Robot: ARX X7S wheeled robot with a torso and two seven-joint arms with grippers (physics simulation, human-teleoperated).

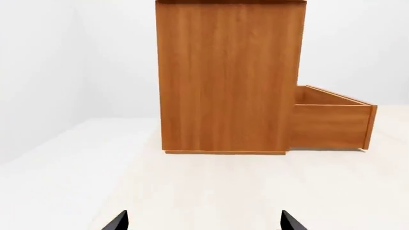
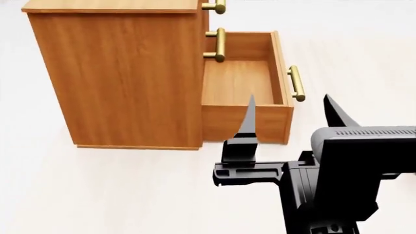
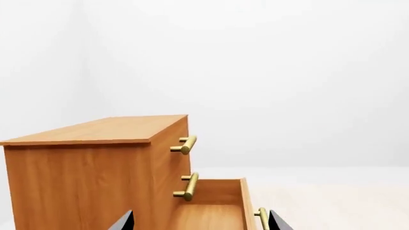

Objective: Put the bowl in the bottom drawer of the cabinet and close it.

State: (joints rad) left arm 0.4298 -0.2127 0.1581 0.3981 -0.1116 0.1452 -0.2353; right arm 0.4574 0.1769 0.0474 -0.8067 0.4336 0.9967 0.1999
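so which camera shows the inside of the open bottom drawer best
The head view: it looks down into the bottom drawer, showing its bare floor. The right wrist view catches only part of its inside; the left wrist view shows just its outer side.

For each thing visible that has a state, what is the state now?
bottom drawer: pulled open, nothing inside where visible.
middle drawer: shut.
top drawer: shut.
right gripper: open, holding nothing.
left gripper: open, only fingertips show.
bowl: not in view.

Bright, even, diffuse light throughout; renders sharp, without glare, shadows only faint and soft.
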